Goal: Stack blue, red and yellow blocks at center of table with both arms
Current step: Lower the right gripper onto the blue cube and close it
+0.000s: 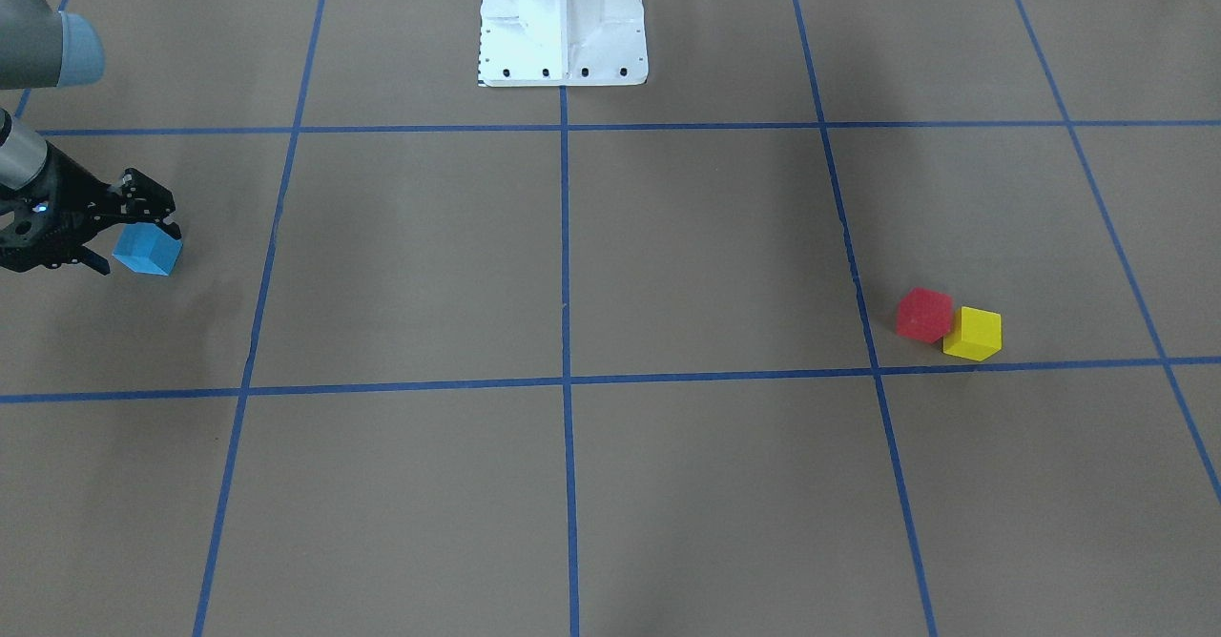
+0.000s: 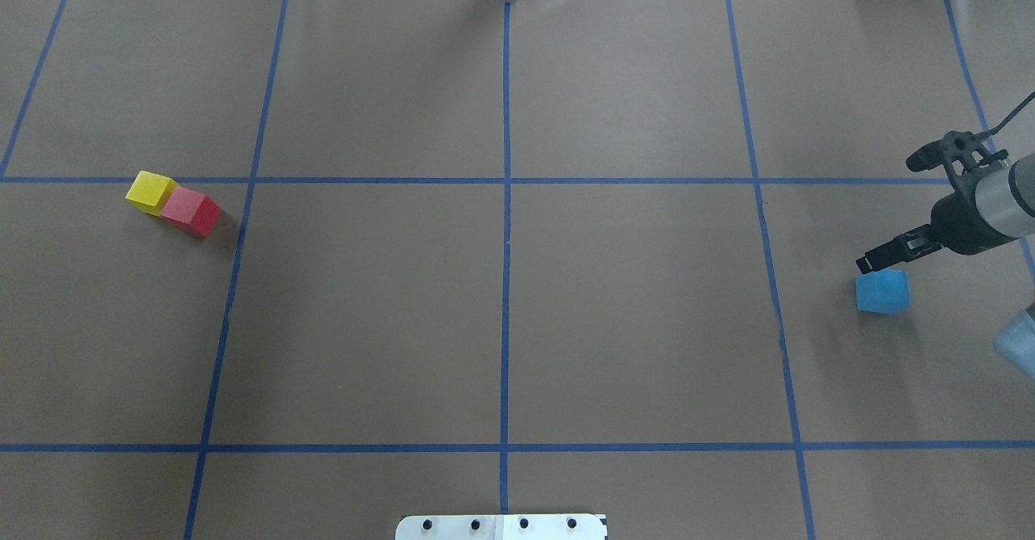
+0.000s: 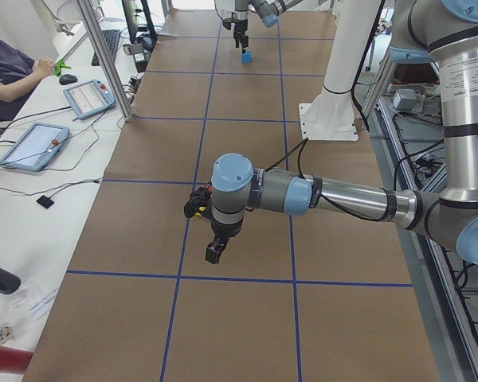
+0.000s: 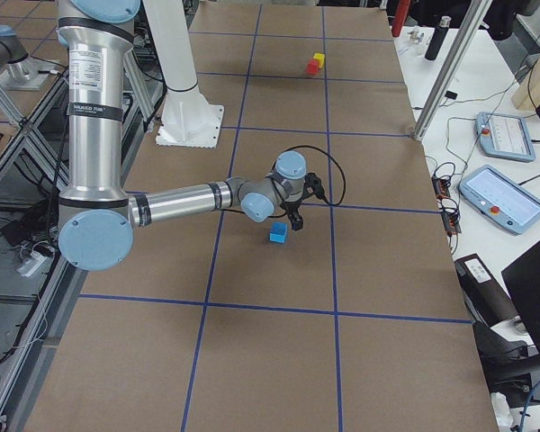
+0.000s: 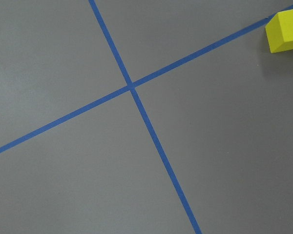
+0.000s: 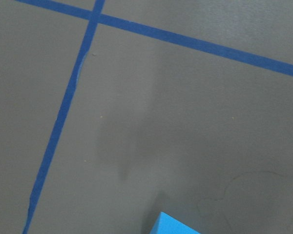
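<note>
Blue matte cube (image 1: 148, 250): crisp-edged, right end of brown paper desk (image 1: 706, 256).
Right gripper (image 1: 136, 250): jaws wide, just above it.
Left gripper (image 3: 215, 253): jaws, cannot tell.
Red matte cube (image 1: 923, 315): touching yellow matte cube (image 1: 973, 333), left end.

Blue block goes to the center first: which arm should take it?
Right. The right gripper is open beside the blue block; the left gripper is far off, near the yellow block.

Matt brown paper (image 1: 420, 256) lined with smooth blue tape (image 1: 565, 236); red block (image 1: 923, 315), yellow block (image 1: 973, 333) and blue block (image 1: 146, 250) look matt.
</note>
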Action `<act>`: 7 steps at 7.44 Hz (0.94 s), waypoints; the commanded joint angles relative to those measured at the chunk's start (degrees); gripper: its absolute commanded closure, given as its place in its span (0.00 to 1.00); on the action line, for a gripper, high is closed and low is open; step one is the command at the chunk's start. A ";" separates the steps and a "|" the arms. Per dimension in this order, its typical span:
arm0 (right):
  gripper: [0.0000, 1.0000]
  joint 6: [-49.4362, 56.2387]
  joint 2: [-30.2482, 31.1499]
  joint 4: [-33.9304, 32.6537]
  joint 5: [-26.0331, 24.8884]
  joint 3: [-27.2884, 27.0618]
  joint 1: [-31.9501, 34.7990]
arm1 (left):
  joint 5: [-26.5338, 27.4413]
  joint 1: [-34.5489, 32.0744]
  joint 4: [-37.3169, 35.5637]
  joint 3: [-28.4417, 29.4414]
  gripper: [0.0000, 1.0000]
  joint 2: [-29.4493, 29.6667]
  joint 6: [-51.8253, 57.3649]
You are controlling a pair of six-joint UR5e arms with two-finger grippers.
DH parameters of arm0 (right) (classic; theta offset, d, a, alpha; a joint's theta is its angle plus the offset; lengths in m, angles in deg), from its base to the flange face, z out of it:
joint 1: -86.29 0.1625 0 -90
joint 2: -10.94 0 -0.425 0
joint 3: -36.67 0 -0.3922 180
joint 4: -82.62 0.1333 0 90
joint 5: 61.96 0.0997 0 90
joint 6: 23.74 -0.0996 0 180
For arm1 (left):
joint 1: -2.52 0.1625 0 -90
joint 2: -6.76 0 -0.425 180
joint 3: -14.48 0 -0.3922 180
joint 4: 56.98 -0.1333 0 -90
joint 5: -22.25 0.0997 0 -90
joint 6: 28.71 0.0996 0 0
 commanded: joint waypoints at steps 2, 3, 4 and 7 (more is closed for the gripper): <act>0.02 27.67 0.43 -0.75 0.86 0.97 -0.05 | 0.00 0.00 0.00 0.05 0.00 -0.27 0.03; 0.02 30.69 0.34 -0.58 2.69 2.20 -0.05 | 0.00 0.00 0.00 -0.21 0.00 -0.88 0.03; 0.02 30.90 0.78 -0.41 3.14 2.30 0.03 | 0.00 0.00 0.00 -0.38 0.00 -0.89 0.03; 0.02 31.78 1.49 -0.14 2.88 3.78 -0.14 | 0.00 0.00 0.00 -0.56 0.00 -0.89 0.12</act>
